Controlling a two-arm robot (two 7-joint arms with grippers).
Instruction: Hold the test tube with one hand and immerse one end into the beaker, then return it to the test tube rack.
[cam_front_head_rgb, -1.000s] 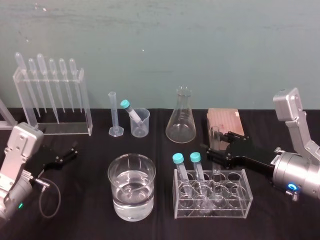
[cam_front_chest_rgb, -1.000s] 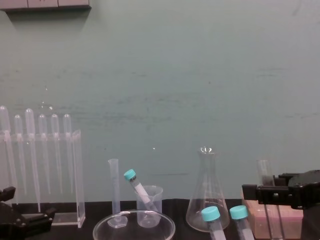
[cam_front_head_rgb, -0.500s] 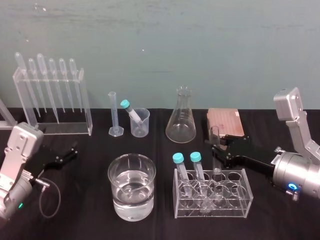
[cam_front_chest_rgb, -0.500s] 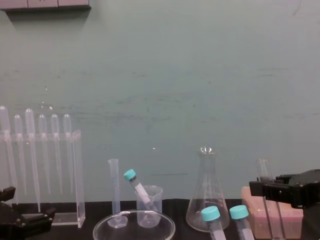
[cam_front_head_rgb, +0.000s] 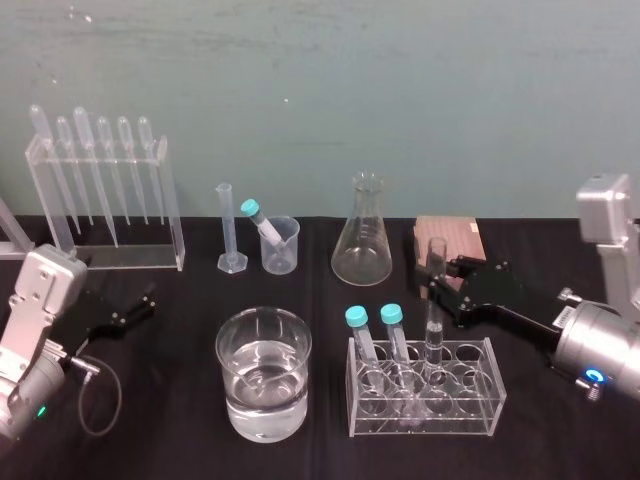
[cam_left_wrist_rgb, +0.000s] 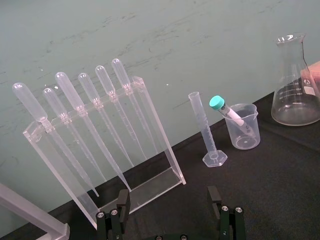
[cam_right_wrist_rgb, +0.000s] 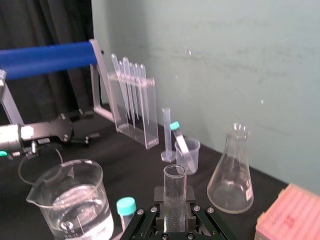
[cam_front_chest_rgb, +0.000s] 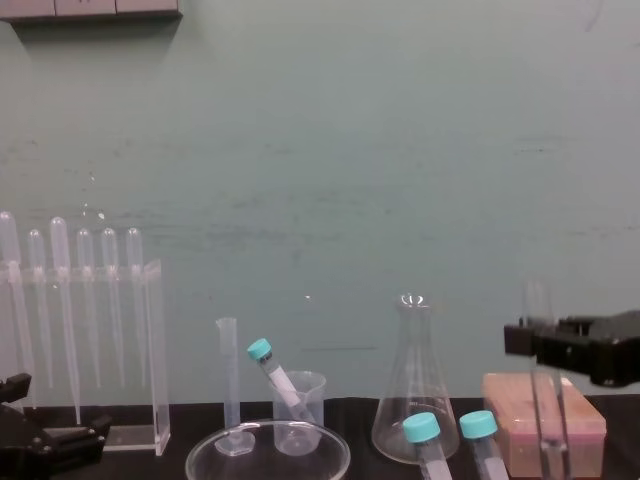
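Here, right claw (cam_front_head_rgb: 437, 282) tight around the test tube (cam_right_wrist_rgb: 175, 190) at the rack (cam_front_head_rgb: 470, 400); left claw (cam_front_head_rgb: 135, 305) agape, idle.

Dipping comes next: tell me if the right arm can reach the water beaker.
Probably yes. The right gripper is shut on the test tube, lower end in the rack; lifted clear, it need only pass two capped tubes to the open water beaker. The left gripper rests far left.

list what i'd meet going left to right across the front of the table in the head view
left pincer → beaker → two capped tubes → test tube, gripped by the right pincer
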